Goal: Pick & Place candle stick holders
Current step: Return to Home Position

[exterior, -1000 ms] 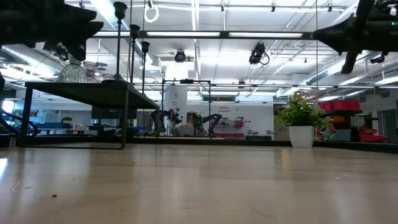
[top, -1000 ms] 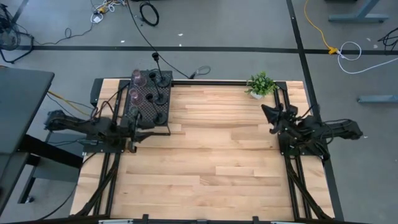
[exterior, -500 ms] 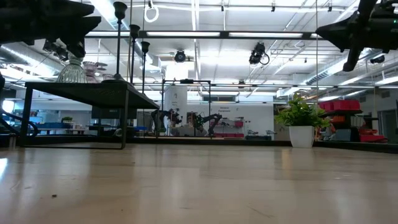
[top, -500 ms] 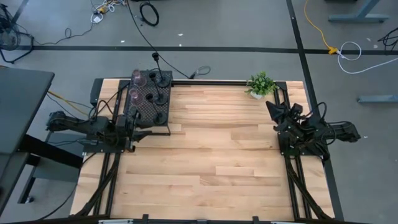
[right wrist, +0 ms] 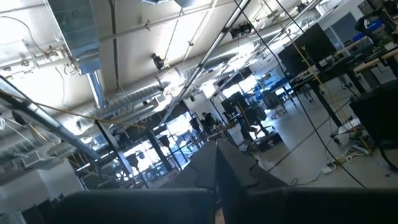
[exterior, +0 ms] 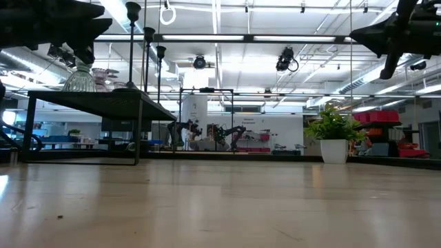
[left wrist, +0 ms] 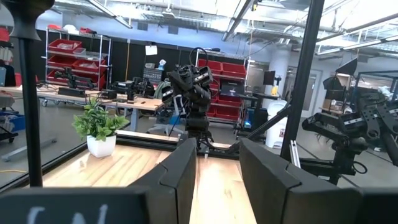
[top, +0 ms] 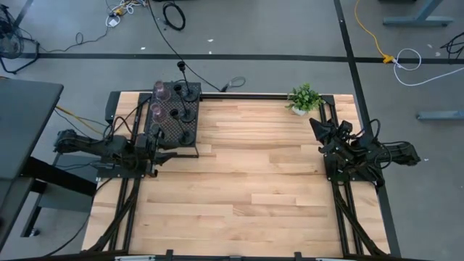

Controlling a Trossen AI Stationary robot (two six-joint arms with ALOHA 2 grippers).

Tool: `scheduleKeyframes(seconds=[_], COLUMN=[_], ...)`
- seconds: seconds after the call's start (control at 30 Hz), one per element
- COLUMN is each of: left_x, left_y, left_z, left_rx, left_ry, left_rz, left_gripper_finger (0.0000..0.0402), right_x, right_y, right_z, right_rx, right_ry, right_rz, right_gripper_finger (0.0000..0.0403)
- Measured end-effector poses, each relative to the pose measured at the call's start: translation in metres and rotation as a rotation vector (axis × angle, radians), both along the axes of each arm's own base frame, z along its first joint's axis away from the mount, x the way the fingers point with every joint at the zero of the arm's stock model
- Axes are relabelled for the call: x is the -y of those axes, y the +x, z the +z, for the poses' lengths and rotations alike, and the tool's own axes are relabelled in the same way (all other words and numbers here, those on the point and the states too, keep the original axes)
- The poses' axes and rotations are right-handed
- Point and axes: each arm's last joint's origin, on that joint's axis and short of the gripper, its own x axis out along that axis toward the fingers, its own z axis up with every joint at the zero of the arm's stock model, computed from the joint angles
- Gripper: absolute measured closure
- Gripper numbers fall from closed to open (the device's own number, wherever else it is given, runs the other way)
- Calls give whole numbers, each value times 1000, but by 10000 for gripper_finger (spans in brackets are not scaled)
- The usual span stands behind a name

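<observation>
On the box (top: 172, 122): three stems (top: 187, 112), two goblets (top: 160, 92), one squat holder (exterior: 80, 78) — six. Left gripper (left wrist: 217, 149) beside it, jaws apart; right gripper (right wrist: 216, 155) — jaws together — near the plant (top: 304, 98).

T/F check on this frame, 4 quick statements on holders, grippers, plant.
1. The candle stick holders stand on the black mesh box. True.
2. The left gripper holds a pink goblet. False: it is open with nothing between its fingers, just off the box's near edge.
3. The potted plant stands at the table's far edge, on the right arm's side. True.
4. The right gripper hangs over the mesh box. False: it is at the table's right side, near the plant and far from the box.
</observation>
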Motion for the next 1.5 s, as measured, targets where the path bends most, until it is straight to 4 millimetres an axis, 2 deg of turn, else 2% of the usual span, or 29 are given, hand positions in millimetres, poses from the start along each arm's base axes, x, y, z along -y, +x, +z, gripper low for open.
scheduleKeyframes(seconds=[0.37, 0.5, 0.6, 1.0, 1.27, 1.5], left_x=[-1, -2, 0, -3, -3, -2], left_y=[0, 1, 4, 0, -1, -1], left_z=[0, -3, -18, -18, -35, -35], left_rx=[0, 8, -22, -7, -160, -158], left_ry=[5, 42, 112, 253, 283, 294], left_rz=[3, -36, -81, -53, -165, -211], left_gripper_finger=[275, 275, 275, 275, 275, 275], right_x=[0, 0, 0, 0, 0, 0], right_y=[0, 0, 0, 1, 1, 1], right_z=[0, 0, 0, -1, -1, -1], right_rx=[0, 0, -1, -15, -15, -16], right_ry=[0, 0, 0, -1, -1, -1], right_rz=[0, 0, 0, 0, 0, 0], right_gripper_finger=[395, 395, 395, 395, 395, 395])
